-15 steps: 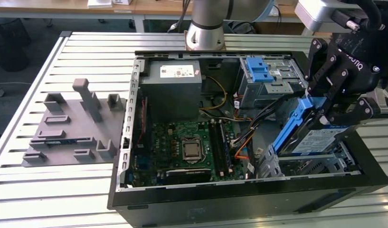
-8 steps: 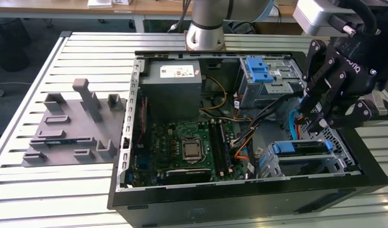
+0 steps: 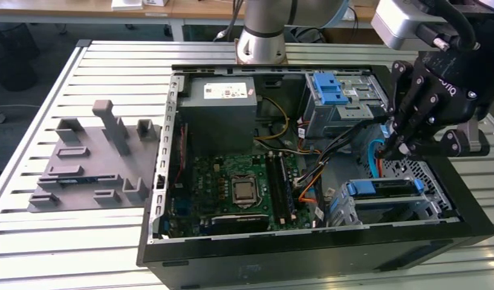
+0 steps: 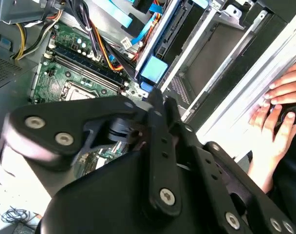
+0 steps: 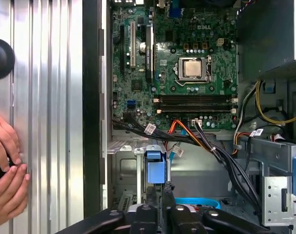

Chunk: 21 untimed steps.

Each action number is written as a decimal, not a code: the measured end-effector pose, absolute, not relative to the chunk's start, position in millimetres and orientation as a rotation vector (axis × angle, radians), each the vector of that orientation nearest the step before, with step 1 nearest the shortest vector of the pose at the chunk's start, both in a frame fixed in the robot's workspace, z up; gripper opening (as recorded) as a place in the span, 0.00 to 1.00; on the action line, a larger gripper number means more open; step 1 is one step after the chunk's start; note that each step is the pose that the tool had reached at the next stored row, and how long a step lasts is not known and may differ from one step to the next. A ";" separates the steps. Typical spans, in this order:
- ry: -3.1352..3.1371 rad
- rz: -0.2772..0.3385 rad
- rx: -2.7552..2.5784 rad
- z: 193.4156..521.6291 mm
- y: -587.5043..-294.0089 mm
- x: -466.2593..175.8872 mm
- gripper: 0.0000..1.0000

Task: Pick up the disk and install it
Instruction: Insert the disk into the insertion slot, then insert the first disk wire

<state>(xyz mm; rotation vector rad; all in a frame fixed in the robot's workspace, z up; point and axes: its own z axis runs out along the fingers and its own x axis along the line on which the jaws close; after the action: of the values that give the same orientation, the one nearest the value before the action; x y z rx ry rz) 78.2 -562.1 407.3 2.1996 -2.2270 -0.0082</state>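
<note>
The disk [image 3: 381,188] sits edge-up in the drive cage [image 3: 428,208] at the front corner of the open computer case, on the exterior view's right. Only its blue side rails and dark edge show; the label is hidden. In the first wrist view its blue end [image 5: 155,168] lies just ahead of my fingertips. In the second wrist view the blue end [image 4: 153,68] is also close by. My black gripper [image 3: 389,151] hangs just above the cage, with its fingers [image 5: 151,194] pressed close together and nothing between them. The gripper [image 4: 155,96] points down toward the bay.
A grey power supply box [image 3: 222,103] and a bright blue clip [image 3: 331,88] lie at the back of the case. Cables [image 3: 335,142] run beside the gripper. The motherboard [image 3: 234,184] fills the middle. A grey fixture [image 3: 94,163] stands on the slatted table. A person's hands [image 5: 7,170] rest by the case.
</note>
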 end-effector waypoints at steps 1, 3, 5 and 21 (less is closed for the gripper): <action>-2.227 -0.008 2.200 407.3 -562.1 78.2 0.18; -2.227 -0.008 2.200 407.2 -562.1 78.2 0.13; -2.227 -0.008 2.200 407.2 -562.1 78.2 0.11; -2.227 -0.008 2.200 406.1 -562.1 80.7 0.11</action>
<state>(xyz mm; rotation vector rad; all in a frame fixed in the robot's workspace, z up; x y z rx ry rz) 80.7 -562.1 406.1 2.1997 -2.2272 -0.0084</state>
